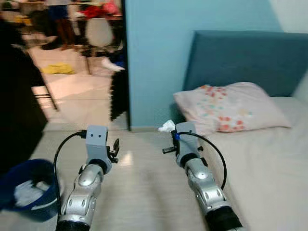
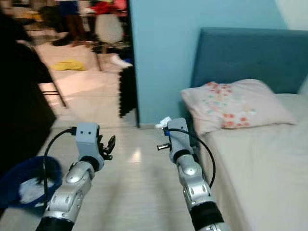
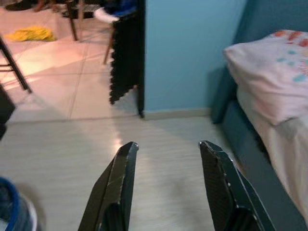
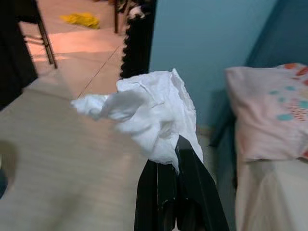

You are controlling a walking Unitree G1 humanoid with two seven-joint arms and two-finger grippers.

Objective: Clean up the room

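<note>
Right gripper [image 4: 166, 161] is clamped on a crumpled white tissue [image 4: 144, 113], fingers pinched tight at its lower edge so the wad sticks out ahead of the tips. It's held up at about chest level over bare floor, just beside the bed [image 1: 269, 163], prob. so it clears the mattress edge while being carried. Left gripper [image 3: 166, 180] is empty, fingers spread wide, raised alongside w/ nothing between them, likely kept free for the next pickup.

The blue bin [image 1: 29, 190] sits on the floor at the robot's left, already w/ white paper inside, so that looks like the drop spot; the tissue is well apart from it yet. A pillow [image 1: 231, 108] lies at the headboard. Beyond the doorway, a yellow cloth [image 1: 57, 69] on the tiles is prob. still to collect.
</note>
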